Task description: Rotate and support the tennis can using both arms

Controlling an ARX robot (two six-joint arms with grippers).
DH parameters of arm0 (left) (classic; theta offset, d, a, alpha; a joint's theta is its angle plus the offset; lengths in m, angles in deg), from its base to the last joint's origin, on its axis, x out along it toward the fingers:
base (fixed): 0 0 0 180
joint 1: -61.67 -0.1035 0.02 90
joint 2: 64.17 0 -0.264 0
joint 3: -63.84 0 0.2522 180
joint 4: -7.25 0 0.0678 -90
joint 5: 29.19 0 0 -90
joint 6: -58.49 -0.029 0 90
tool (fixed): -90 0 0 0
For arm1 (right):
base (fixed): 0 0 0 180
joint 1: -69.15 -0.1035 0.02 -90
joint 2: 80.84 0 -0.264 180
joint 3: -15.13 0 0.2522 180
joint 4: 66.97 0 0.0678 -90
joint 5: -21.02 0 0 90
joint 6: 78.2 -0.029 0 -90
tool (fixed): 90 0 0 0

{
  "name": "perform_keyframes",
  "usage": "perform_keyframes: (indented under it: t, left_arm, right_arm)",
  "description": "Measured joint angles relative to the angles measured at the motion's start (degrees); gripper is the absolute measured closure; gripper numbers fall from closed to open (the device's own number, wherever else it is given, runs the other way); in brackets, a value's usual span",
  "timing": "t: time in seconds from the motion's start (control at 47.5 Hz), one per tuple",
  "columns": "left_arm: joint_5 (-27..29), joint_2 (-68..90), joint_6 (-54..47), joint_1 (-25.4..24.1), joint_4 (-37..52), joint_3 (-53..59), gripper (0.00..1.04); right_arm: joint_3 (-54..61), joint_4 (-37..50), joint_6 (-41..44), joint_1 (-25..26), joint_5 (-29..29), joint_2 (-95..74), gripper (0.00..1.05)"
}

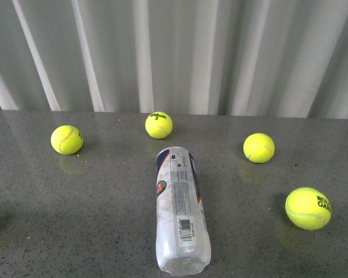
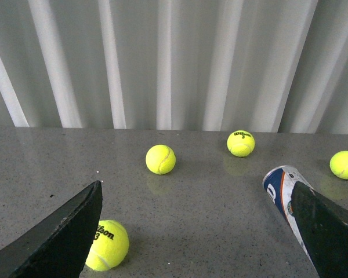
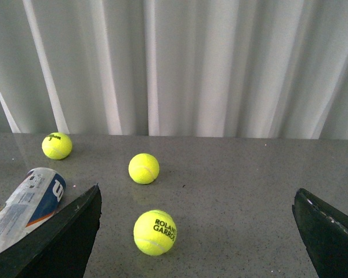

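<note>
Left hand (image 2: 195, 186) first: its two black fingers (image 2: 64, 237) are spread wide, with nothing between them but bare grey tabletop (image 2: 209, 231). A Wilson ball (image 2: 107, 245) sits tucked right against one finger and is half hidden by it. The other finger cuts across the tennis can (image 2: 280, 186), which lies on its side on the tabletop, right by that fingertip. Whether they touch, I can't tell. Out beyond the open gap sits a plain ball (image 2: 160, 159), well clear of the hand. Further off, near the pale curtain (image 2: 162, 58), is a ball marked 3 (image 2: 240, 143).

Over to the right hand (image 3: 197, 189): it is spread just as wide and holds nothing. The Roland Garros ball (image 3: 155, 232) lies just ahead of the gap between its fingers. A smaller-looking ball (image 3: 144, 168) lies further out. The can's navy-and-white end pokes out from behind one finger.

From the front, neither hand shows. The can lies lengthwise, one end pointing toward the curtain, with the barcode and label facing up. The balls are scattered around it, none touching it.
</note>
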Motion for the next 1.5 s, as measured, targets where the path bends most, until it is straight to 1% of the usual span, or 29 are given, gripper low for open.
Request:
perform_keyframes:
  t: [1.495]
  left_arm:
    - [0.0, 0.0, 0.0, 0.0, 0.0, 0.0, 0.07]
  right_arm:
    - [0.0, 0.0, 0.0, 0.0, 0.0, 0.0, 0.07]
